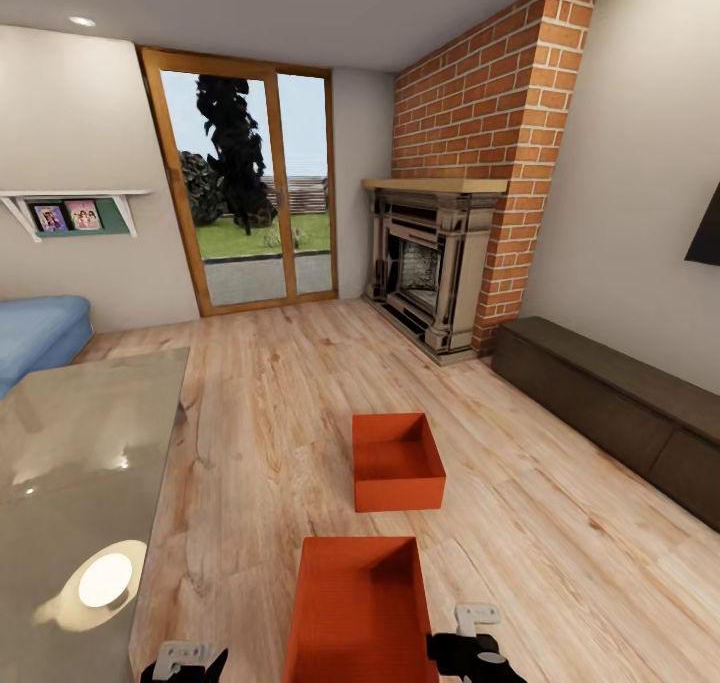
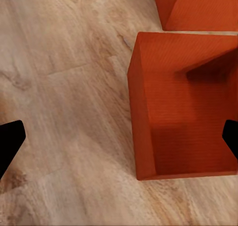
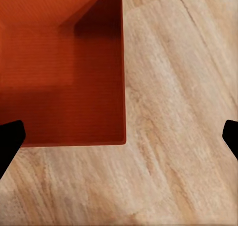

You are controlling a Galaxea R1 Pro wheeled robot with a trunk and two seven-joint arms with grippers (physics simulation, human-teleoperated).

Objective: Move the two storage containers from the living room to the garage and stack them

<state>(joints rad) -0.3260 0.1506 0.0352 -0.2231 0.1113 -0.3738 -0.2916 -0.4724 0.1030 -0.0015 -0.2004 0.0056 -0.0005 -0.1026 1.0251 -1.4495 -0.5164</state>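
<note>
Head view shows the first step: picking up a bin in the living room. The near storage container (image 1: 360, 608) sits on the wood floor (image 1: 560, 563) right in front of the robot, and the far storage container (image 1: 397, 461) rests just past it, toward the fireplace (image 1: 425, 273). Both bins look empty. The left gripper (image 2: 119, 139) and right gripper (image 3: 119, 137) hang wide apart, holding nothing. I think each must next close on a side wall.

Two orange-red containers (image 1: 397, 460) (image 1: 360, 608) on wood floor (image 1: 260, 413)
</note>
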